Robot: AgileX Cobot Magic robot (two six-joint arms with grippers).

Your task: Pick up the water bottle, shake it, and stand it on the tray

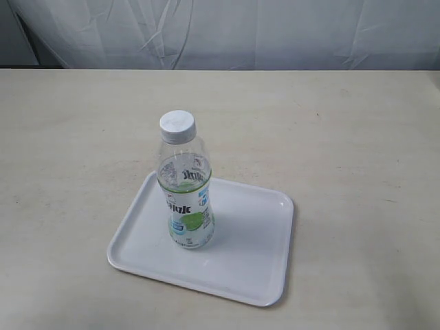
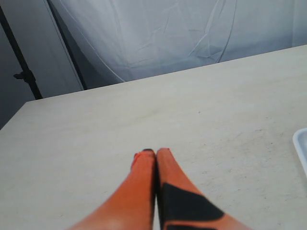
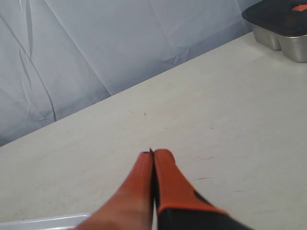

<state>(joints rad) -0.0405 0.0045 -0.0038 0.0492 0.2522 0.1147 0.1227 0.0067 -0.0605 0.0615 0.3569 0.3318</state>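
Standing upright at frame centre on the flat white rectangular tray (image 1: pixel 254 265): small clear white-capped water bottle (image 1: pixel 185 192). Orange left pincer (image 2: pixel 156 152) and right pincer (image 3: pixel 152 153) are sitting closed, empty. Jolting the desk (image 1: pixel 357 137) risks toppling it.

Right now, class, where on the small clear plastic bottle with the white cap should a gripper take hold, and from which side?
Probably the labelled body of the clear plastic water bottle, below the shoulder, approached level from either side: it stands upright on the flat white tray, round sides unobstructed.
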